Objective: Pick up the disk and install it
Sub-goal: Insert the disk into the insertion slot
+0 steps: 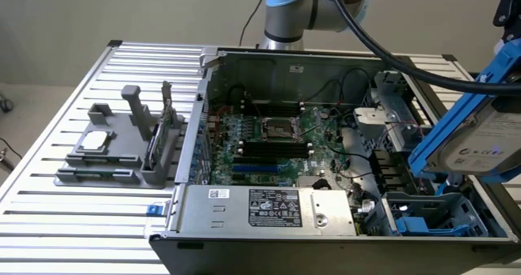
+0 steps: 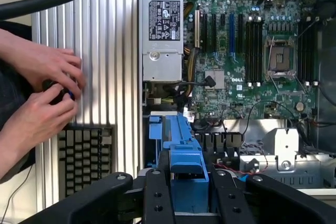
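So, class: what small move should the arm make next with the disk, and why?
Probably ease the disk down a little toward the drive bay. It hangs tilted in the jaws above that corner of the computer case, not yet in the bay, and the wrist view looks down onto the bay's blue fittings.

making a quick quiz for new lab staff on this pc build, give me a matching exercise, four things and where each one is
1 the disk
2 processor chip
3 power-supply box
4 a person's hands

a on the grey holder outside the case
b over the slatted table by the keyboard
c raised above the case, blue frame showing
d lying inside the case, label up

Pairs: 1-c, 2-a, 3-d, 4-b
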Tool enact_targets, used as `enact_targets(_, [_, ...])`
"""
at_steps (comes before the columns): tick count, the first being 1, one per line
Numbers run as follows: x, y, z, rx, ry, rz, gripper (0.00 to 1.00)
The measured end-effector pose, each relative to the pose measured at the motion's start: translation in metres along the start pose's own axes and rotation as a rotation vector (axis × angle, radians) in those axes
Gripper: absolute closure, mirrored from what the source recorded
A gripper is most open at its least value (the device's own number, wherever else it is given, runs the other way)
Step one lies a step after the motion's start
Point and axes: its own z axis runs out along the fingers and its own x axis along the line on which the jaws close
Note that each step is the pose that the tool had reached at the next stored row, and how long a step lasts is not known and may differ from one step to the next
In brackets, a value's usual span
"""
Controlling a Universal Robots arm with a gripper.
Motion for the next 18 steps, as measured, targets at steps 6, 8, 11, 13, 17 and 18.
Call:
enact_targets(6, [0.0, -0.0037, 0.0105, 0.0019, 0.0002, -0.005, 0.67])
enact_targets(8, [0.0, -0.0043, 0.0137, 0.0038, 0.0005, -0.01, 0.67])
enact_targets(11, [0.0, -0.0049, 0.0178, 0.0075, 0.0008, -0.02, 0.67])
enact_targets(13, [0.0, -0.0054, 0.0205, 0.0102, 0.0013, -0.028, 0.67])
enact_targets(17, [0.0, -0.0058, 0.0267, 0.0118, 0.0022, -0.043, 0.67])
enact_targets(18, [0.0, -0.006, 0.0284, 0.0119, 0.0023, -0.046, 0.67])
